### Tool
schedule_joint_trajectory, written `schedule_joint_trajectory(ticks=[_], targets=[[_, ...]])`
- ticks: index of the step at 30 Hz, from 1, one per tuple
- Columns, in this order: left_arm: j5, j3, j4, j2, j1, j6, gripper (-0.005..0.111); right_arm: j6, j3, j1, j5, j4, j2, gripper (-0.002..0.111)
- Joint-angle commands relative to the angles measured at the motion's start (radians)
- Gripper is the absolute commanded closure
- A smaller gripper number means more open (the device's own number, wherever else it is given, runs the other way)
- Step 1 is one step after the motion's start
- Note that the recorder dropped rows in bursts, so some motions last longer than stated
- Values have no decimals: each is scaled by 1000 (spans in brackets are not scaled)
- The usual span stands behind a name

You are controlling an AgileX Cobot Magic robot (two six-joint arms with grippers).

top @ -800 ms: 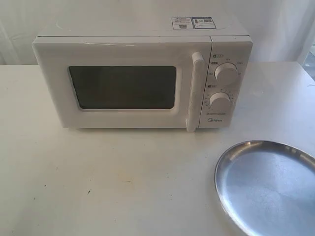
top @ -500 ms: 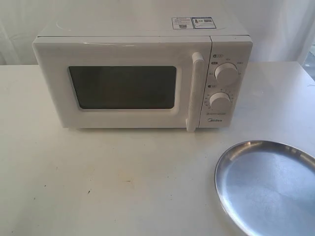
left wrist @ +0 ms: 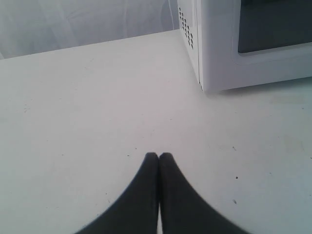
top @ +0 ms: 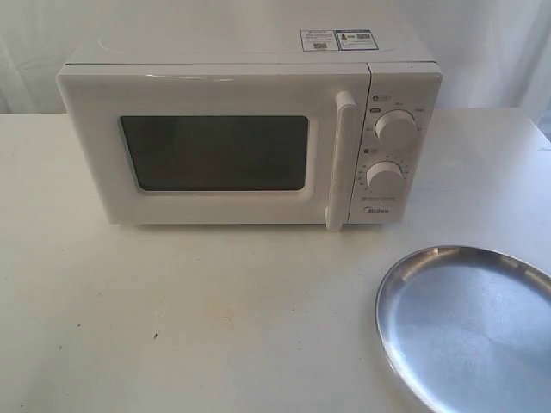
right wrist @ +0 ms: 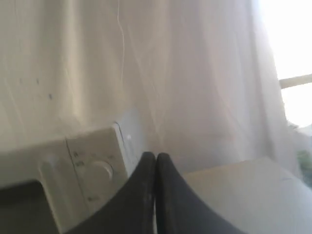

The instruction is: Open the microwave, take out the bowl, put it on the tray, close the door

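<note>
The white microwave (top: 250,129) stands at the back of the table, its door (top: 215,155) shut, with a dark window and a vertical bar handle (top: 341,159). The silver tray (top: 469,323) lies at the front right. The bowl is hidden. Neither arm shows in the exterior view. In the left wrist view my left gripper (left wrist: 159,157) is shut and holds nothing, well above bare table off the microwave's (left wrist: 243,44) front corner. My right gripper (right wrist: 155,157) is shut too, raised, with the microwave's dial panel (right wrist: 95,170) beyond it.
White curtain (top: 482,43) hangs behind the table. Bare white tabletop (top: 198,318) spreads in front of the microwave and to the tray's left. The table's right edge runs near the tray.
</note>
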Motion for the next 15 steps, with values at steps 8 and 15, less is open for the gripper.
schedule_joint_trajectory(ticks=[8,15], targets=[[-1,-1,0,-2,-4,0,107,222,5,5,-78,32,-6,108],[-1,-1,0,-2,-4,0,107,566,-99,19,-487,-439,51,108]])
